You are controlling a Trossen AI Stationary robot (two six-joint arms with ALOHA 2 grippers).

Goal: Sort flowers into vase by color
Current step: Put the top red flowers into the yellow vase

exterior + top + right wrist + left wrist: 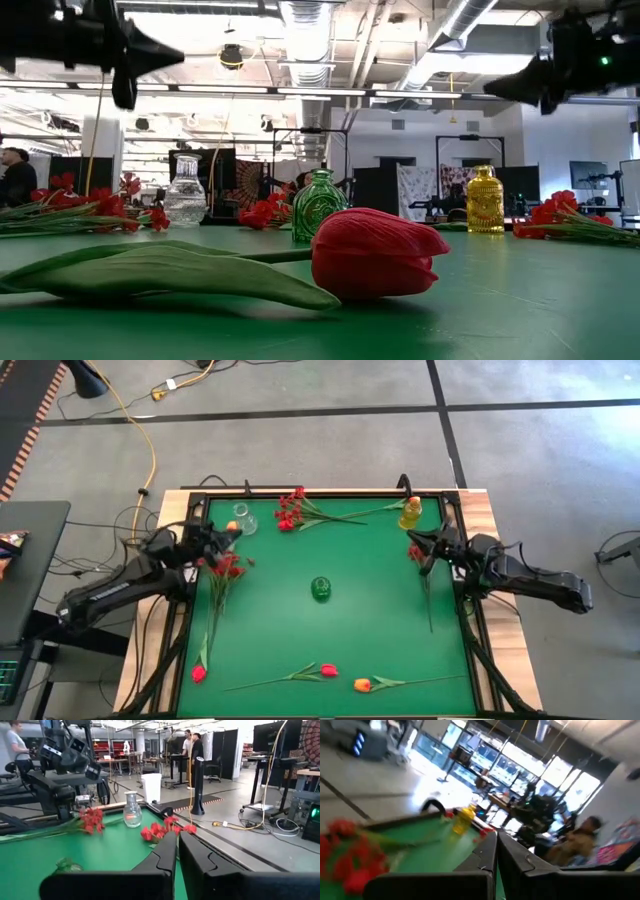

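Observation:
My left gripper [228, 540] is shut and empty, held high over the table's left side above a spray of small red blossoms [224, 566]. The spray's stem runs toward the near edge, and a red tulip [198, 673] lies near its end. My right gripper [418, 546] is shut and empty, high over the right side above another red spray [416, 553]. Both sprays lie flat on the green mat in the low view, the left one [80, 208] and the right one [570, 212]. More red sprays [292, 512] lie at the far edge. A red-pink tulip [328, 671] and an orange tulip [362, 684] lie near the front.
A clear glass vase [240, 518] stands far left, a yellow vase [410, 512] far right and a green vase [320, 588] in the middle of the mat. A black frame [470, 620] rims the table. People stand in the room beyond the table [14, 745].

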